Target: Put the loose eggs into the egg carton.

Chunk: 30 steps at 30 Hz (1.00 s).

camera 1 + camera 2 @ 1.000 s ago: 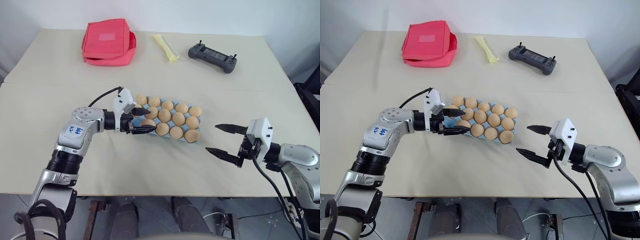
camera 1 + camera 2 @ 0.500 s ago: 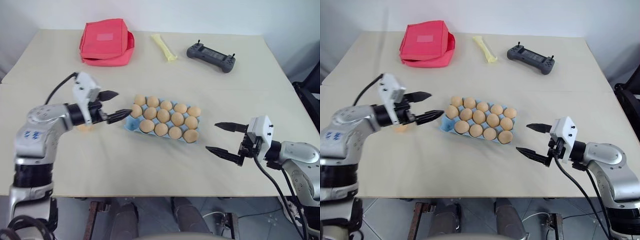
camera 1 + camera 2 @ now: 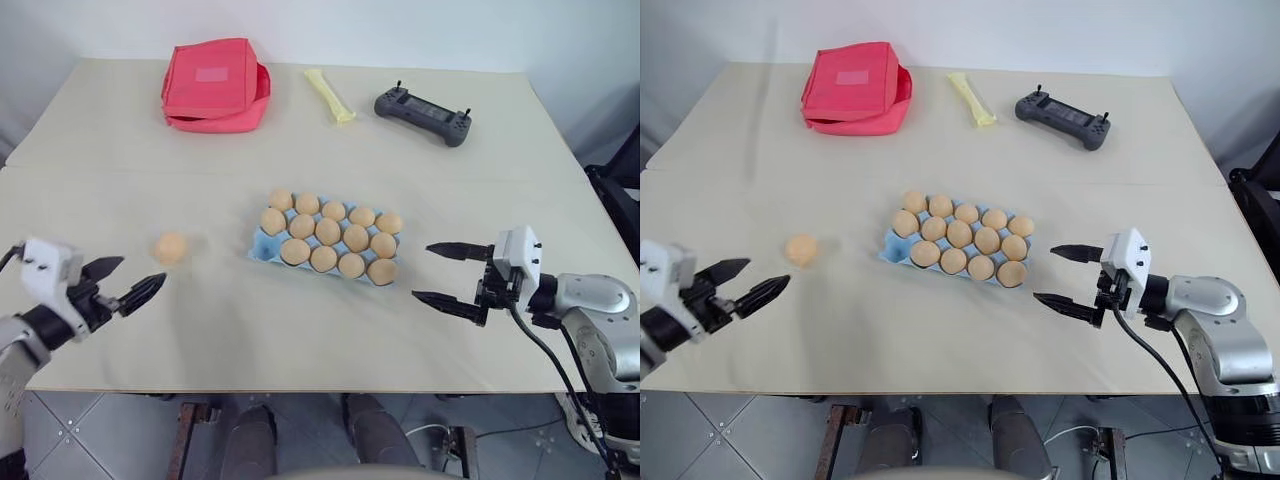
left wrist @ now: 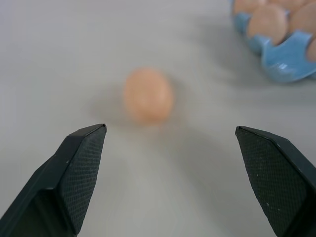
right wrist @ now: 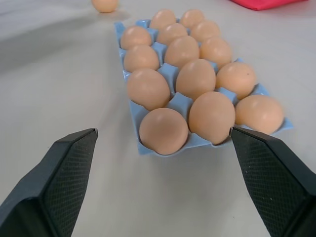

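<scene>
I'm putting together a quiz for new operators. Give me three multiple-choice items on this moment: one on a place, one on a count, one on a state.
1. Where does the loose egg lie on the table?
A. to the left of the egg carton, apart from it
B. to the right of it, touching it
C. in one of its cups

2. How many eggs sit in the carton?
A. twelve
B. fourteen
C. fifteen

3. How is the left gripper?
A. shut on an egg
B. open and empty
C. shut and empty

Answers:
1. A, as bare table shows between the egg and the carton's left end.
2. B, as two rows hold five eggs and the nearest row holds four.
3. B, as its fingers stand wide apart, with the egg lying ahead of them.
</scene>
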Each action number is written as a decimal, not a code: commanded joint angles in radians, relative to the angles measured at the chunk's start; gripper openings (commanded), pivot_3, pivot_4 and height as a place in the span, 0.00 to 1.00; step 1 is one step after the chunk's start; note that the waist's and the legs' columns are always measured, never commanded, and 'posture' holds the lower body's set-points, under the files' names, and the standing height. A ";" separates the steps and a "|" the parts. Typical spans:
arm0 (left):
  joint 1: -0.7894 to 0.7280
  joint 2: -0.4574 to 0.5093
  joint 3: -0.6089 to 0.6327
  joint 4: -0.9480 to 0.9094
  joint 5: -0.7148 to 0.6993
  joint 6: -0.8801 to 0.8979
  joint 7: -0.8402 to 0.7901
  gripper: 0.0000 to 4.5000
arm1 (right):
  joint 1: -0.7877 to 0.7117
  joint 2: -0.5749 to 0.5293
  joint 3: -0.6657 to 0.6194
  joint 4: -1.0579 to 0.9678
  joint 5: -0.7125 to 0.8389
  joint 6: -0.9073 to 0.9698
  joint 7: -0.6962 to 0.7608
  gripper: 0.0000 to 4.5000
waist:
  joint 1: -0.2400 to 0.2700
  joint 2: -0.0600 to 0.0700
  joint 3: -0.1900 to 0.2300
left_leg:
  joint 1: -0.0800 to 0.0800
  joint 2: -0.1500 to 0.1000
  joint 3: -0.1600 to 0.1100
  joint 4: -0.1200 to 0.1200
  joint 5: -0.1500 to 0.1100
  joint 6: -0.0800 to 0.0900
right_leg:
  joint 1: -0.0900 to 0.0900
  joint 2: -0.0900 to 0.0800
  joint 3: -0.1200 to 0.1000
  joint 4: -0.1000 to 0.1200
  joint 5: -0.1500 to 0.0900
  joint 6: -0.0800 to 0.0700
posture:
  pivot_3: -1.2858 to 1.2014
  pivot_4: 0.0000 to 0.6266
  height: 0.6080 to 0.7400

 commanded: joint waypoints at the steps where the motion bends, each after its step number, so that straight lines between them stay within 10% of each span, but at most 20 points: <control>1: 0.053 -0.035 0.063 -0.040 -0.027 -0.037 0.022 1.00 | -0.017 0.006 -0.003 -0.001 0.000 -0.023 0.009 1.00 | 0.002 0.000 0.000 | 0.000 0.000 0.000 0.000 0.000 0.000 | 0.000 0.000 0.000 0.000 0.000 -0.001 | 0.52 0.24 1.00; 30: -0.476 0.040 -0.412 0.438 0.180 -0.097 0.123 1.00 | 0.035 -0.004 -0.047 -0.047 0.001 -0.009 -0.032 1.00 | 0.003 0.000 0.000 | -0.001 0.000 0.000 -0.001 0.000 0.000 | -0.002 0.001 0.000 0.000 0.006 0.010 | 0.52 0.24 1.00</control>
